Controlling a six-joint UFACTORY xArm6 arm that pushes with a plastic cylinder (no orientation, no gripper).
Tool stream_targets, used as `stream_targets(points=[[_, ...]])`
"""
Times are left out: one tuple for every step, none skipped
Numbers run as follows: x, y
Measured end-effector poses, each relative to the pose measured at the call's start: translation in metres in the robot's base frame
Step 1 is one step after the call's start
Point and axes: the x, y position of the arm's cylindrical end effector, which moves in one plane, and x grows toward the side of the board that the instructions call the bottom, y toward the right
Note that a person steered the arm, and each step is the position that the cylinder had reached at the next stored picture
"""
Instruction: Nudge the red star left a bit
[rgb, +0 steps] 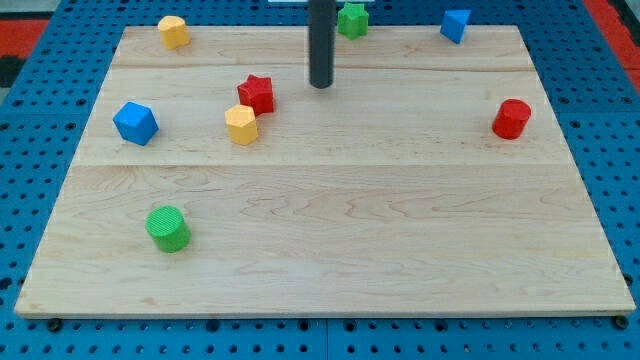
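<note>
The red star (256, 94) lies on the wooden board (330, 220) in its upper left part. A yellow block (241, 125) sits just below and left of it, nearly touching. My tip (320, 85) is at the end of the dark rod that comes down from the view's top. It stands to the right of the red star, with a gap between them.
A blue block (135, 123) lies at the left. A yellow block (173, 32) is at the top left. A green star (352, 19) sits behind the rod at the top. A blue block (455, 25) is at the top right. A red cylinder (511, 119) is at the right, a green cylinder (167, 228) at the lower left.
</note>
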Motion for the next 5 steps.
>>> stream_targets(points=[[-0.003, -0.045], [-0.009, -0.065], [-0.022, -0.070], [-0.024, -0.070], [-0.024, -0.070]])
